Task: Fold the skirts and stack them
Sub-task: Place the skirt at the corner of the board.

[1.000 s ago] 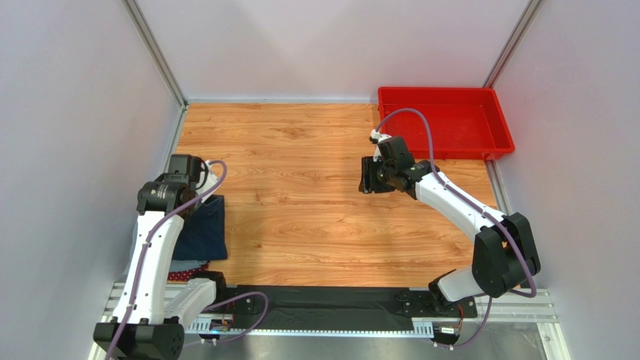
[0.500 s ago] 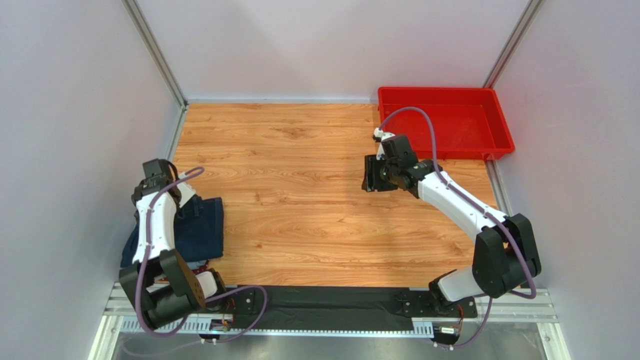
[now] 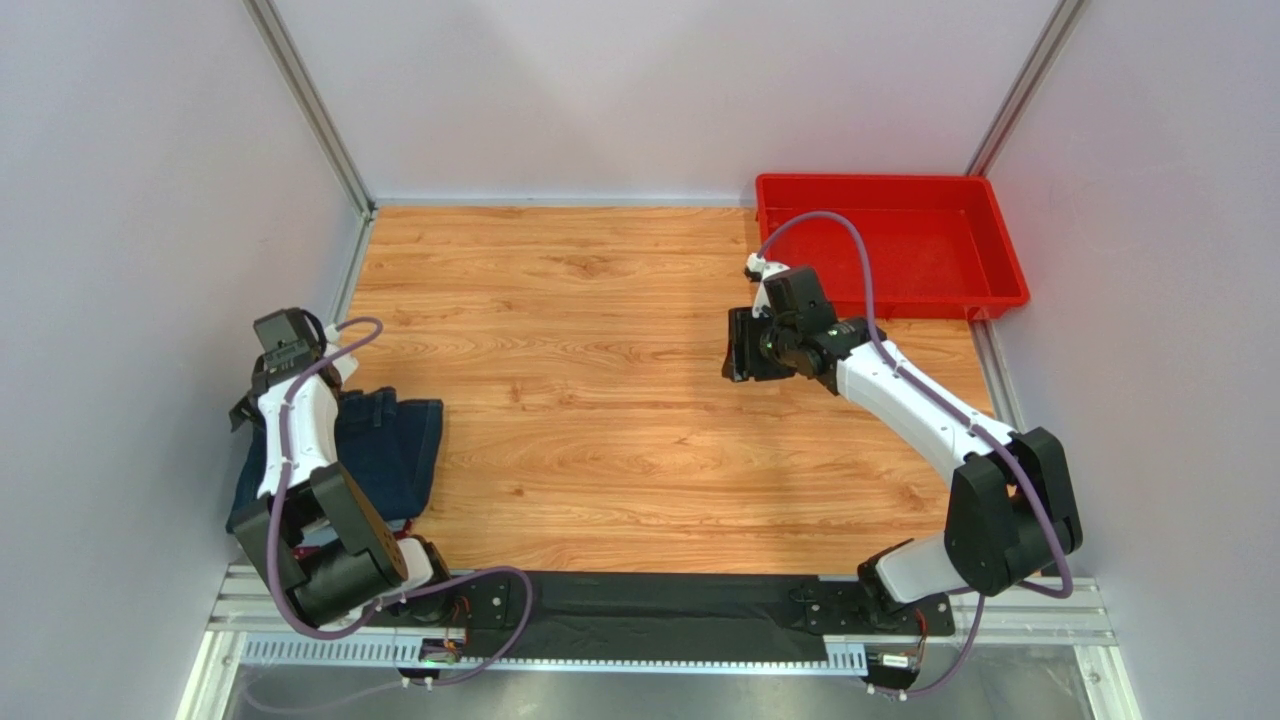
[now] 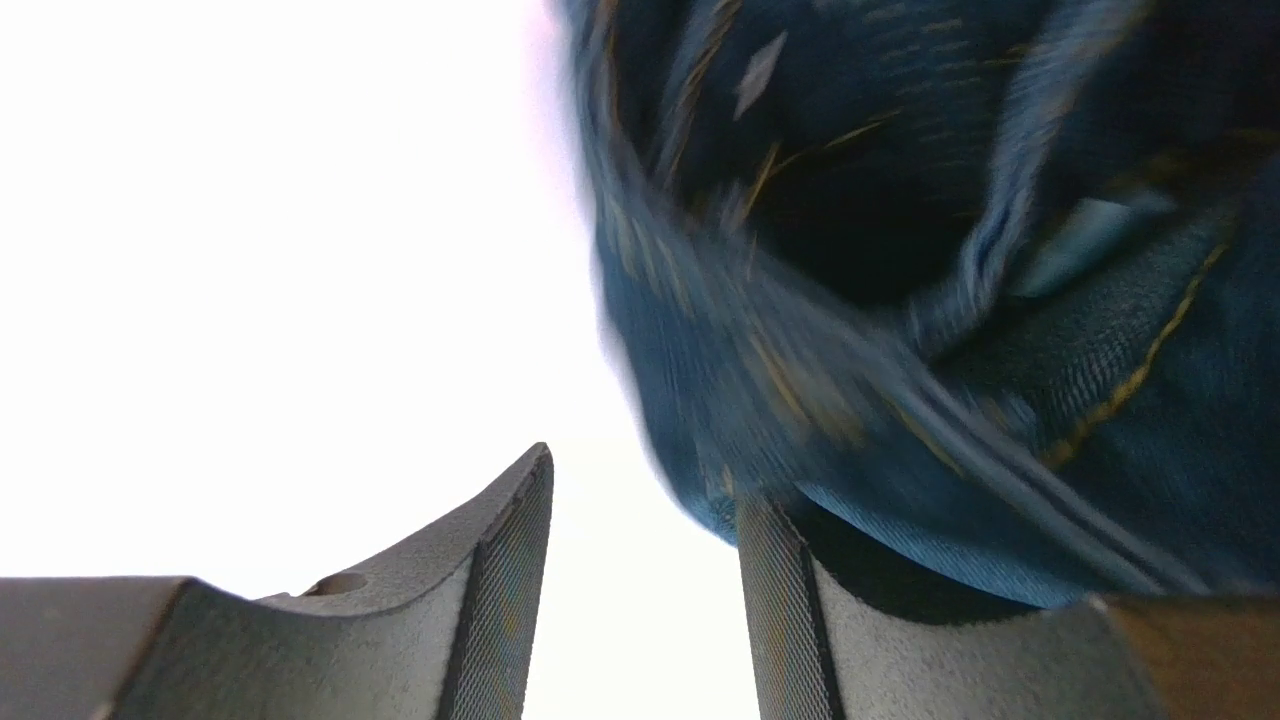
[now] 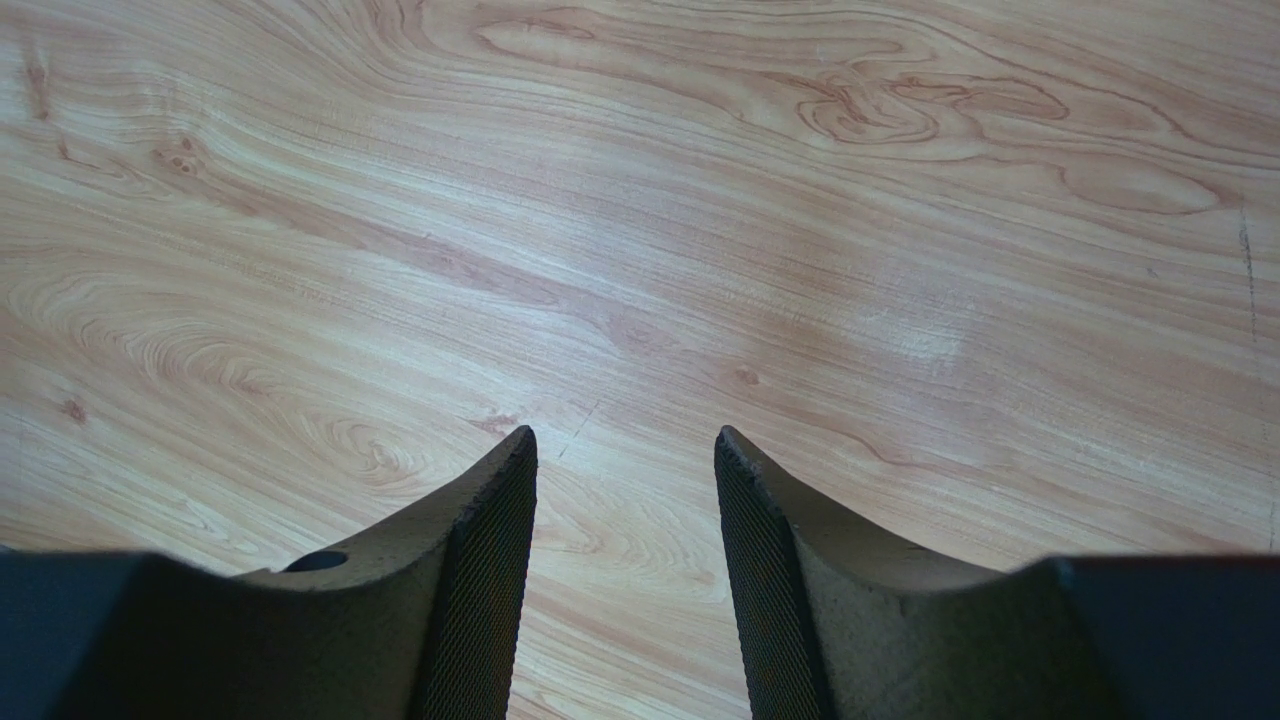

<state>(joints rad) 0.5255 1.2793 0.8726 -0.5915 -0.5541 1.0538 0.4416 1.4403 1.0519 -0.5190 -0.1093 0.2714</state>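
The dark navy denim skirt (image 3: 388,450) lies folded at the table's left edge, beside the left arm's wrist (image 3: 281,333). In the left wrist view my left gripper (image 4: 639,510) is open with only bright wall showing in the gap. Blurred navy denim (image 4: 977,300) hangs close above and against the outside of the right finger (image 4: 781,630), not between the pads. Other skirts are hidden under the navy one or behind the arm. My right gripper (image 3: 739,348) hovers open over bare wood at centre right, and its wrist view shows nothing between its fingers (image 5: 481,570).
A red plastic tray (image 3: 887,188) stands at the back right corner. Grey walls close in on the left, back and right, and the left arm is close to the left wall. A metal rail (image 3: 661,615) with the arm bases runs along the near edge.
The left gripper has opened and let go of the navy skirt. Its wrist swung left toward the wall. The right arm has barely moved.
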